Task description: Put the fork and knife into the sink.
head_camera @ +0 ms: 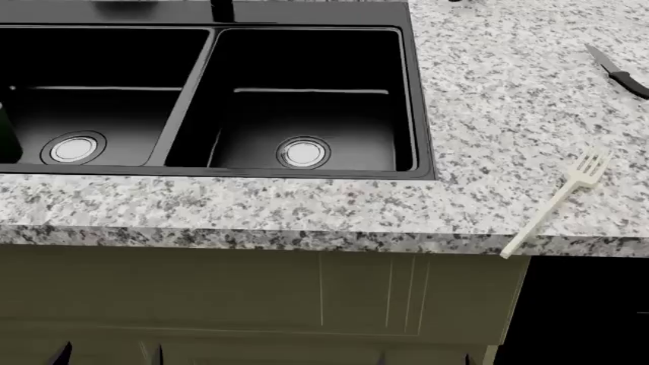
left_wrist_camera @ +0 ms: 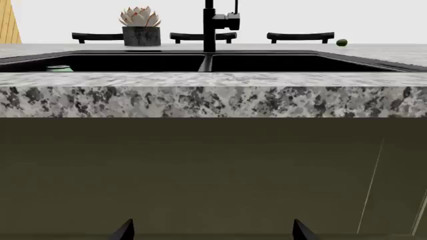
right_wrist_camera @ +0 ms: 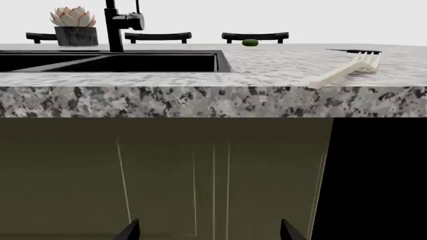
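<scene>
One slim cream-white one-piece fork [head_camera: 560, 199] with four tines is lying flat on the speckled grey granite counter [head_camera: 487, 91], its handle end jutting slightly past the front edge. In the right wrist view the fork [right_wrist_camera: 345, 68] is sitting above and ahead of the right hand [right_wrist_camera: 209, 231], off toward the dark gap beside the cabinet. One small kitchen knife [head_camera: 618, 72] with a pointed grey blade and black handle is lying on the counter farther back than the fork, well apart from it; both are sitting outside the sink.

The glossy black rectangular sink [head_camera: 421, 114] is showing two basins, each with one round silver drain [head_camera: 303, 152], and one black faucet [left_wrist_camera: 212, 25] is standing behind the divider, straight ahead of the left hand [left_wrist_camera: 212, 231]. Something pale green is lying in the basin farther from the fork; what it is cannot be told.

Both hands are hanging low in front of the olive cabinet doors [right_wrist_camera: 167, 170], below counter level. Each one is showing two dark fingertips [left_wrist_camera: 124, 230] spread wide apart, with nothing between them.

Beyond the sink are standing one potted pink-tipped succulent [left_wrist_camera: 141, 26], three dark chair backs [left_wrist_camera: 300, 36], and one small green cucumber [right_wrist_camera: 249, 43].
</scene>
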Available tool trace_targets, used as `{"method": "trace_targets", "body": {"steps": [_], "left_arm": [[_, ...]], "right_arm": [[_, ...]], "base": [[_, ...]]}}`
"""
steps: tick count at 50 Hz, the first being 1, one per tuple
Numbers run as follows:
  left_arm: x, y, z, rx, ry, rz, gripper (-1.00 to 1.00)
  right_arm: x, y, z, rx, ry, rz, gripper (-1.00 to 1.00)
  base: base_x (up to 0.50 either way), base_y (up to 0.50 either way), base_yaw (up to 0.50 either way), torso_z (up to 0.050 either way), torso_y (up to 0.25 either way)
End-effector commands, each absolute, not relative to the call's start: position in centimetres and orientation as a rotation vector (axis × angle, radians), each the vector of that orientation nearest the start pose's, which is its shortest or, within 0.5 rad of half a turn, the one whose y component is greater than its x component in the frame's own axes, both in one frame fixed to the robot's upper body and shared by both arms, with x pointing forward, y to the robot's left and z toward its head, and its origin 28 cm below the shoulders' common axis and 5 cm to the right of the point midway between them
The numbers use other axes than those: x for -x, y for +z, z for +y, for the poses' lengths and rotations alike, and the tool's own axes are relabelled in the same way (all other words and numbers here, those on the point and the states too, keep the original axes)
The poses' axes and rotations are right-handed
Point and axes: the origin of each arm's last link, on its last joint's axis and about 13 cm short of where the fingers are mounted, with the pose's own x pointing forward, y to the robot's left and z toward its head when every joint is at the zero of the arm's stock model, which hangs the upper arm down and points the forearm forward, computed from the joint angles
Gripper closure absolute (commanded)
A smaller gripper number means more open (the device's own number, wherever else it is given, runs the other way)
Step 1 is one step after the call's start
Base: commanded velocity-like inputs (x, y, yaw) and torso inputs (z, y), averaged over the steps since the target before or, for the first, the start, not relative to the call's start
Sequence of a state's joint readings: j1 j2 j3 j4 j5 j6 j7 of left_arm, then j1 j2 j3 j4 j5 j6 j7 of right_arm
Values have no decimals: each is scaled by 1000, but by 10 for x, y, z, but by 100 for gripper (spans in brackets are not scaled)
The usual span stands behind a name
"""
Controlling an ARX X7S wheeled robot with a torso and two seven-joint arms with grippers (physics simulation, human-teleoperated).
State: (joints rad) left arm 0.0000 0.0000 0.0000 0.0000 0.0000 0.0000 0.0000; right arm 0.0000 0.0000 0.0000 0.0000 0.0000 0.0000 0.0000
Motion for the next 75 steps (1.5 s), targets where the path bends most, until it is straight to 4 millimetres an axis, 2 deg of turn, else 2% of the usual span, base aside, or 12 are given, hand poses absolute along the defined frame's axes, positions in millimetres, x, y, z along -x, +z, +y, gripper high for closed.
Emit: {"method": "trace_targets", "body": {"steps": [1,31,37,41,43,53,55,59,62,66,68,75], "left_arm": [[-211,11,206,0,0,0,-100],[-208,21,205,-8,-3,-21,-100],[-204,57,202,-38,33,-94,-100],[-201,94,200,-4,54,-110,-100],[-204,107,200,-46,89,-76,-100],[-214,168,208,10,87,-105,-100],[-221,177,210,-113,121,-77,-100],[-227,190,212,-40,72,-109,-100],[-239,213,213,-36,17,-112,-100],[-252,219,213,-110,21,-123,-100],[-261,225,215,-60,26,-106,-100],[-283,249,224,-73,60,-130,-100]], "right_arm": [[-211,13,-96,0,0,0,-100],[-208,15,-94,-5,13,-12,-100],[-205,40,-89,-3,38,-85,-100],[-202,65,-86,-11,60,-150,-100],[-201,77,-86,5,70,-171,-100],[-206,136,-81,61,121,-245,-100],[-210,147,-82,69,119,-247,-100],[-215,166,-84,90,122,-252,-100],[-225,197,-91,127,81,-238,-100],[-236,217,-99,73,60,-197,-100],[-241,228,-103,107,51,-197,-100],[-262,254,-109,114,114,-169,-100]], "base": [[0,0,0,0,0],[0,0,0,0,0],[0,0,0,0,0],[0,0,0,0,0],[0,0,0,0,0],[0,0,0,0,0],[0,0,0,0,0],[0,0,0,0,0],[0,0,0,0,0],[0,0,0,0,0],[0,0,0,0,0],[0,0,0,0,0]]}}
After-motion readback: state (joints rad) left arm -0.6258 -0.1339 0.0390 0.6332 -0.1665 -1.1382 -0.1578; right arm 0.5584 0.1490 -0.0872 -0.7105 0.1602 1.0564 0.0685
